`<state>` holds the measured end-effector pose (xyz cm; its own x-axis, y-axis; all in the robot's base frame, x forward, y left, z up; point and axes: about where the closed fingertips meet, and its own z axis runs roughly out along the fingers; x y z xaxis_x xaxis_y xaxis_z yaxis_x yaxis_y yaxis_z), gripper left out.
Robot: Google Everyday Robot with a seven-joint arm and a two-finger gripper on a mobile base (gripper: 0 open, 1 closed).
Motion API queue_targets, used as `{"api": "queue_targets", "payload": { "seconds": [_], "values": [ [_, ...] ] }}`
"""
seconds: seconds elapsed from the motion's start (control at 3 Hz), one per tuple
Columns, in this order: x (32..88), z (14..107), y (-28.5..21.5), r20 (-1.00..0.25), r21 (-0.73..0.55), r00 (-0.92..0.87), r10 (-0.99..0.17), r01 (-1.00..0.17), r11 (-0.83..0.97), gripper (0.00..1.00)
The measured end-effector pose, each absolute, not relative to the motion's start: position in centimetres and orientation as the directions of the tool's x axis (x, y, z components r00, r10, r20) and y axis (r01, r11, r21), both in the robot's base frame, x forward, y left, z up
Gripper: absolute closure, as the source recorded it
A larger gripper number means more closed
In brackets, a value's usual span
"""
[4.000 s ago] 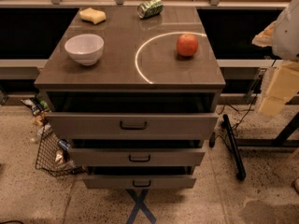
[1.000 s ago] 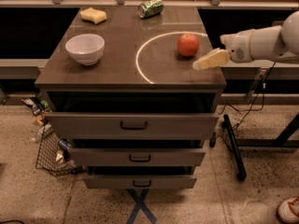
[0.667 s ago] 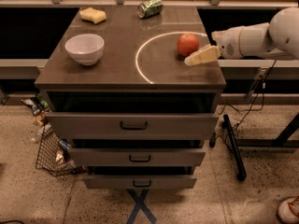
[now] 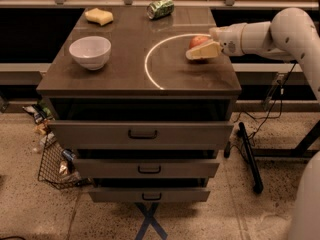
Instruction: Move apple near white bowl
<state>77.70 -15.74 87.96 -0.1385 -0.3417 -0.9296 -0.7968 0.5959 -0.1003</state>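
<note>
The red-orange apple (image 4: 198, 40) sits on the right side of the dark cabinet top (image 4: 125, 69), mostly covered by my gripper (image 4: 201, 50). The gripper reaches in from the right on a white arm (image 4: 260, 34) and is at the apple, its cream fingers over the apple's front. The white bowl (image 4: 90, 52) stands on the left side of the top, well apart from the apple.
A yellow sponge (image 4: 99, 16) lies at the back left and a crushed green can (image 4: 160, 8) at the back middle. A white arc (image 4: 150, 59) is marked on the top. Below are three drawers (image 4: 142, 134); a wire basket (image 4: 55, 164) stands on the floor at left.
The arm has swung in from the right and the gripper has moved left onto the apple, now covering most of it. The apple and bowl have not moved.
</note>
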Motion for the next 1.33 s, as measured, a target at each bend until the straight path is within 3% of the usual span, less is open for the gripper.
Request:
{"api": "queue_targets", "payload": {
  "seconds": [1.0, 1.33],
  "values": [
    [78.3, 86.8, -15.1, -0.937, -0.121, -0.074, -0.341, -0.847, 0.517, 0.87],
    [78.0, 86.7, -14.8, -0.936, -0.132, -0.055, -0.349, -0.861, 0.491, 0.85]
  ]
}}
